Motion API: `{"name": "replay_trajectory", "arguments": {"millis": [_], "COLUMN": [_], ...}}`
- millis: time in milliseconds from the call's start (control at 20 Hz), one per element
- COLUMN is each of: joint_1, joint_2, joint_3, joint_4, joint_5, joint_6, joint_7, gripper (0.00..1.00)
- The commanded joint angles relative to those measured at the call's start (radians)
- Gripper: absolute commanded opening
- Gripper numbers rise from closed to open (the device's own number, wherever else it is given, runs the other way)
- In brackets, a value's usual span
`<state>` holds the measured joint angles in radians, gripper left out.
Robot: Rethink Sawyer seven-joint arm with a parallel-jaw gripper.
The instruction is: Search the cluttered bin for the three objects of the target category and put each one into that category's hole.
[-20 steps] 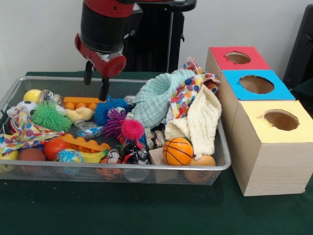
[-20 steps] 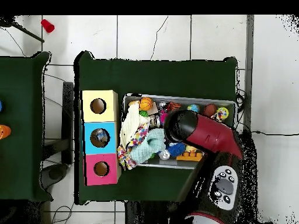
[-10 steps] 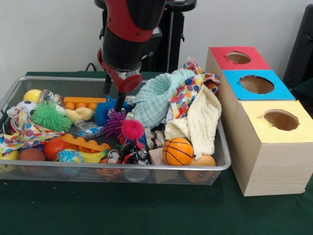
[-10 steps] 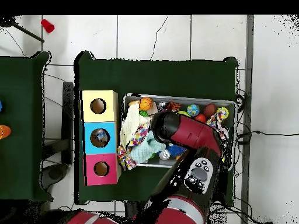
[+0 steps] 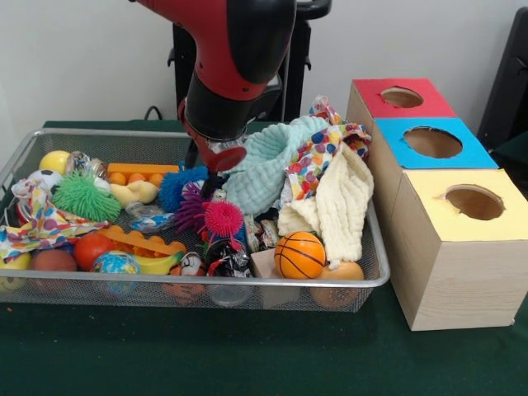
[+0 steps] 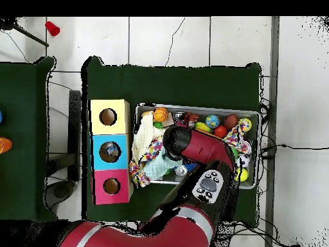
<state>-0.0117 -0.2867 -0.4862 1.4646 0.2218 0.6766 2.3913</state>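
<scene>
1. Fingers [image 5: 192, 155] of the dark gripper [image 5: 203, 175] are seen apart, tips lowered into the clutter. Nothing is seen clamped between them.
2. The gripper is placed between the blue spiky rubber ball [image 5: 177, 186] and the mint-green knitted cloth [image 5: 264, 165], just above the purple spiky ball [image 5: 191, 206]. This is judged to be a probing or reaching pose for a pick, with the jaws spread so as to straddle one item.
3. The target category cannot be told from the views. All candidates lie in the silver wire-mesh bin [image 5: 99, 134]: the spiky balls, incl. pink [image 5: 223, 219] and green [image 5: 82, 196], the orange toy basketball [image 5: 299, 254], and the cloths.
4. Three wooden boxes with holes stand beside the bin: red-topped [image 5: 371, 91], blue-topped [image 5: 470, 153], yellow-topped [image 5: 437, 186].
5. Obstructions: the mint cloth, the spotted cloth [image 5: 318, 157] and the cream waffle cloth [image 5: 342, 206] are heaped on the box side and may hide items. In the overhead view, the red arm [image 6: 199, 145] covers the bin's middle.
</scene>
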Motion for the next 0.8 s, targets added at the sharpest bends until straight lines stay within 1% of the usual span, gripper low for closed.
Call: {"name": "replay_trajectory", "arguments": {"millis": [50, 300, 600, 800], "joint_1": [-0.032, -0.031, -0.042, -0.058], "joint_2": [0.071, 0.066, 0.088, 0.057], "joint_3": [0.038, 0.035, 0.026, 0.005], "joint_4": [-0.023, -0.029, -0.071, -0.121], "joint_5": [0.053, 0.052, 0.051, 0.031], "joint_6": [-0.055, -0.027, -0.004, 0.118], "joint_7": [0.229, 0.218, 0.215, 0.173], "gripper": [1.0, 1.0, 1.0, 1.0]}}
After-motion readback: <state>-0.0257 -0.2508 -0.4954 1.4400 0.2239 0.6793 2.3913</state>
